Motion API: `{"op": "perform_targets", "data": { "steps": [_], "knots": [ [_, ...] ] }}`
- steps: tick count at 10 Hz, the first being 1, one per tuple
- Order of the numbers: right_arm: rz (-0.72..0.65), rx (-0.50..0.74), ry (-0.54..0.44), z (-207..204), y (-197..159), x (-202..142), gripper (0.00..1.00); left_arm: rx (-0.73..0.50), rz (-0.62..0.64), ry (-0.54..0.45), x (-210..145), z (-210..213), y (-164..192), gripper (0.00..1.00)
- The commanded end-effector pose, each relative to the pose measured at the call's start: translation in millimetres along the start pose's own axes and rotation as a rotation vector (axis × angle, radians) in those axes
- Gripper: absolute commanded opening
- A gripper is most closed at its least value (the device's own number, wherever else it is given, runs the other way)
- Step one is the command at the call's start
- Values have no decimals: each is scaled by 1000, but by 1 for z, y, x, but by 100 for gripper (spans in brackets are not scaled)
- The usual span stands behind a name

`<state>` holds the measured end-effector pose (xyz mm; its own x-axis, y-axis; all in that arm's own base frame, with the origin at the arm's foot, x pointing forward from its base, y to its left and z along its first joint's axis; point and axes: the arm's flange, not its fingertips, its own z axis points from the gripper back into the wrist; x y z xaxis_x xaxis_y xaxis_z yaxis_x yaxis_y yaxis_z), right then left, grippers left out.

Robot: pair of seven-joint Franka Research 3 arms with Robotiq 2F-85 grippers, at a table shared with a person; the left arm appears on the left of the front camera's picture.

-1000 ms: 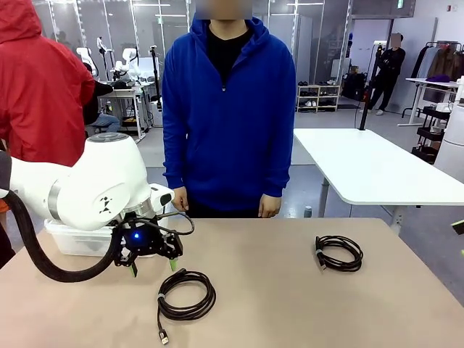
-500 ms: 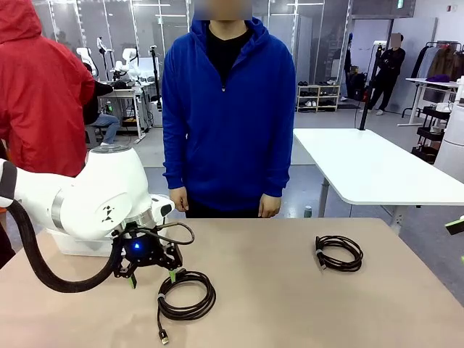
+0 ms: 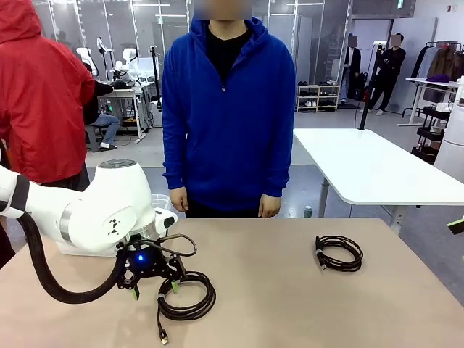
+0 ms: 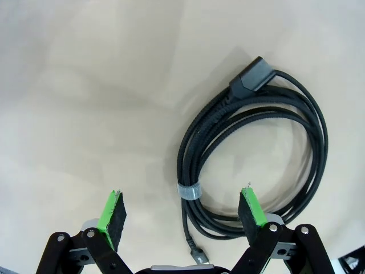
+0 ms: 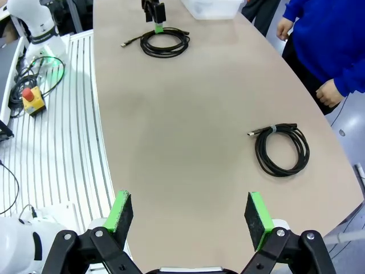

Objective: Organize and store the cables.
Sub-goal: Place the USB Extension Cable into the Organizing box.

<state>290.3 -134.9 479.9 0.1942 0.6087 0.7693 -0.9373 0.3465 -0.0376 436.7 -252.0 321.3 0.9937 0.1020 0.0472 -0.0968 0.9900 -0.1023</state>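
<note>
Your left gripper (image 3: 149,290) has dropped low onto near cable coil (image 3: 187,293) on desk (image 3: 275,304), jaws wide open astride its edge, so you're set to grasp. Second coil (image 3: 338,252) lies well right of near cable coil, untouched. Right gripper (image 5: 189,214): jaws open, empty.

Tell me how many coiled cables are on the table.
2: one cable below the open left gripper, the other cable alone at the right. The bin may hide more.
</note>
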Motion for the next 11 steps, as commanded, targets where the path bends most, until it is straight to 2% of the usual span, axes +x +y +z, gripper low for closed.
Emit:
{"op": "perform_targets", "data": {
  "steps": [1,6,7,8,9,10,11],
  "knots": [
    [-6,3,-16,-1,0,1,100,-9,23,-17,5,-7,-6,100],
    [-6,3,-16,-1,0,1,100,2,71,-31,12,-14,-8,100],
    [-6,3,-16,-1,0,1,100,6,68,-35,14,-15,-8,91],
    [-6,3,-16,-1,0,1,100,19,67,-37,15,-17,-8,55],
    [-6,3,-16,-1,0,1,100,36,49,-34,13,-16,-8,31],
    [-6,3,-16,-1,0,1,100,65,57,-35,12,-15,-10,0],
    [-6,3,-16,-1,0,1,100,82,59,-36,10,-15,-12,0]
  ]
}}
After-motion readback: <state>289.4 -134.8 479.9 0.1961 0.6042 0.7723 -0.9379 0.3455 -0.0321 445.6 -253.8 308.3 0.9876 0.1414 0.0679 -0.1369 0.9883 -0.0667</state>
